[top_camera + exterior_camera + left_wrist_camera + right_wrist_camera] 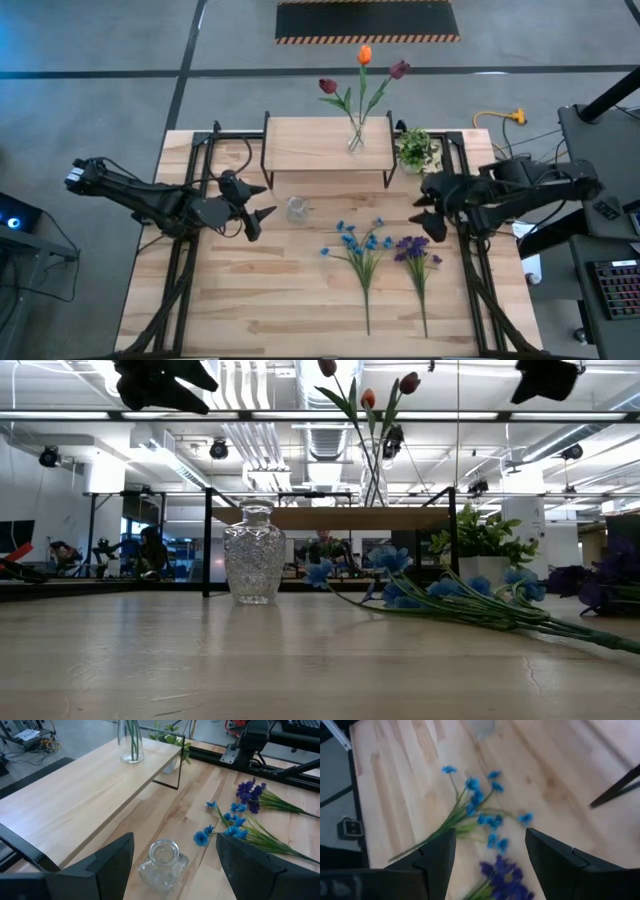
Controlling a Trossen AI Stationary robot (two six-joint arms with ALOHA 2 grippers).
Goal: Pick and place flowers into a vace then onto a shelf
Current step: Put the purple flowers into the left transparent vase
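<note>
Fingers of both grippers, left (262, 202) and right (424, 211), gape empty; faceted glass vase (298, 209) (clear) stands between.

Tulips (362, 75) vased on shelf (310, 145), blue bunch (360, 243), purple bunch (415, 252) flat on table

Showing grey concrete floor (90, 40) around the table, a hazard-striped black mat (367, 20) beyond it, ceiling ducts (320, 435) and strip lights overhead.

- My high camera looks straight down on the whole table (250, 300).
- My low one sits level at its surface.
- Both wrist cameras look down closely, sharing the blue flowers (220, 827).
</note>
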